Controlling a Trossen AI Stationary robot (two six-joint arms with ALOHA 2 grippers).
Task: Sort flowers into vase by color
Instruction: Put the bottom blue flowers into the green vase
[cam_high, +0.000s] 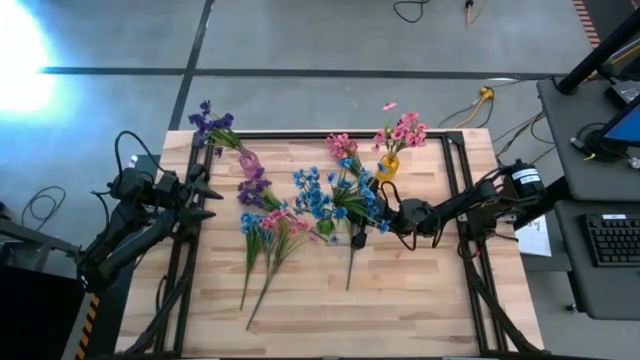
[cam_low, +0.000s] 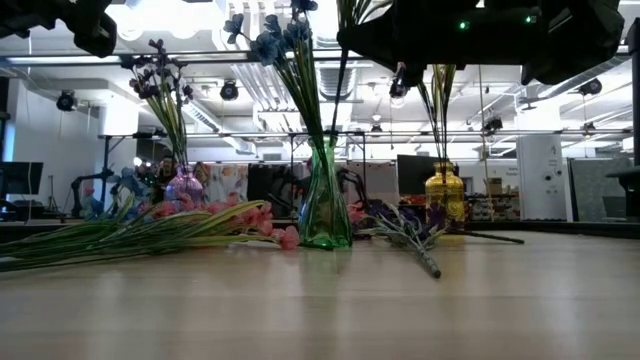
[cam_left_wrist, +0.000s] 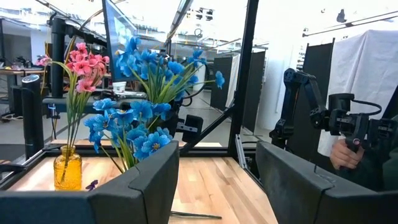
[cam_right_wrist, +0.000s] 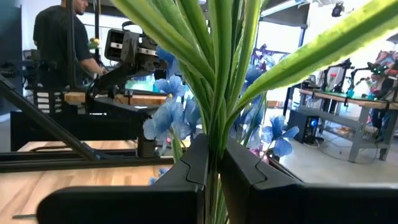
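1. Partly done: purple vase (cam_high: 249, 160), green vase (cam_high: 345, 196) and yellow vase (cam_high: 388, 165) hold flowers near the desk's (cam_high: 400, 300) far edge.
2. Loose flowers (cam_high: 268, 235) (pink, blue) lie mid-desk.
3. Right claw (cam_high: 392, 218) clamps a blue sprig (cam_right_wrist: 214, 74); left claw (cam_high: 205, 190) empty, parted, left edge.

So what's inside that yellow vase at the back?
The yellow vase holds a pink sprig, its green stems rising from the neck. The amber glass hides how far down they reach and whether there's any water.
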